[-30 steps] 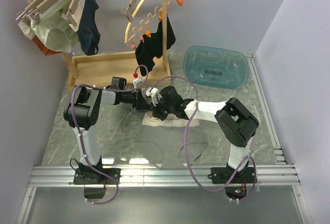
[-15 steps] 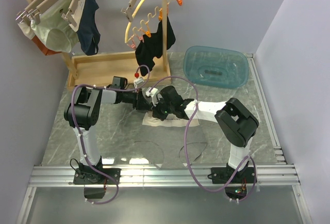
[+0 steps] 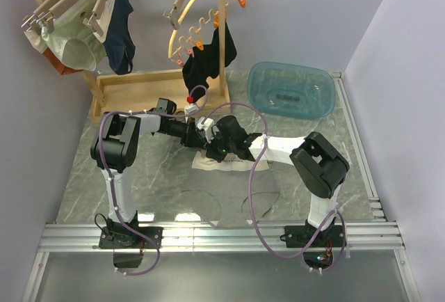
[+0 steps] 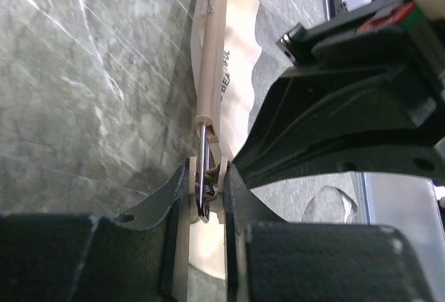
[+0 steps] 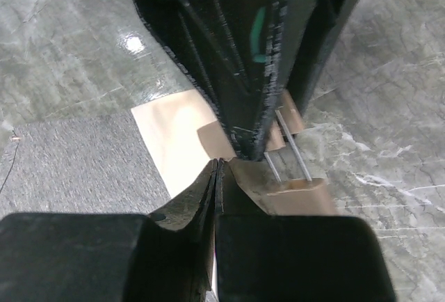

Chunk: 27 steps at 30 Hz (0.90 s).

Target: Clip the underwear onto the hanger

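Left wrist view: hanger (image 4: 211, 51) clip apparently pinched inside left gripper (image 4: 206, 179)

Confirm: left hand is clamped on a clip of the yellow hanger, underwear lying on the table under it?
Wrong hanger. The left wrist view shows the left hand clamped on a clip of the wooden straight-bar hanger, with the underwear lying on the table under it.

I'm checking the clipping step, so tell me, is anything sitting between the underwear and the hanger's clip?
Nothing visible. The left tool grips the hanger at its clip, and the right tool pinches the underwear edge right beside it. Only the two tools crowd that spot.
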{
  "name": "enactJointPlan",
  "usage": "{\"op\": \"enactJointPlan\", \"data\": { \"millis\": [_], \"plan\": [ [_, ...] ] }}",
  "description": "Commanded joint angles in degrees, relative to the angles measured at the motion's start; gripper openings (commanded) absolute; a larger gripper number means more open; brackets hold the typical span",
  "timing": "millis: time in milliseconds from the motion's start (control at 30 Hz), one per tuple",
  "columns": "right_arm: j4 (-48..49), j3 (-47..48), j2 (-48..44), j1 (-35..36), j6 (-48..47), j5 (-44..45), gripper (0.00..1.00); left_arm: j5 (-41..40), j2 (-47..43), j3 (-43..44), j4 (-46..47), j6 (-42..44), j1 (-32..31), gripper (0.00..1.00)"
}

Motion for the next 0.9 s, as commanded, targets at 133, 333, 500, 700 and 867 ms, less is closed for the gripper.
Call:
{"op": "enactJointPlan", "data": {
  "millis": [133, 333, 500, 700, 867],
  "plan": [
    [2.50, 0.09, -3.06, -0.87, -0.28, 1.40, 0.00, 2.45, -0.14, -0.20, -3.29, 2.88, -0.34, 0.01],
    [2.76, 0.18, -3.14, -0.96, -0.19, 1.31, 0.00, -1.76, -2.25, -4.77, 9.10, -8.64, -0.26, 0.01],
    [2.76, -0.08, -3.58, -0.96, -0.27, 1.22, 0.00, -3.00, -2.07, -5.39, 10.78, -11.63, -0.17, 0.00],
    [2.67, -0.79, -4.20, -1.05, -0.71, 1.40, 0.00, -3.44, -1.99, -5.30, 11.84, -12.96, 0.27, 0.01],
    [2.85, -0.96, -4.55, -1.22, -0.72, 1.49, 0.00, -3.44, -1.64, -4.95, 11.49, -13.04, 0.27, 0.01]
  ]
}}
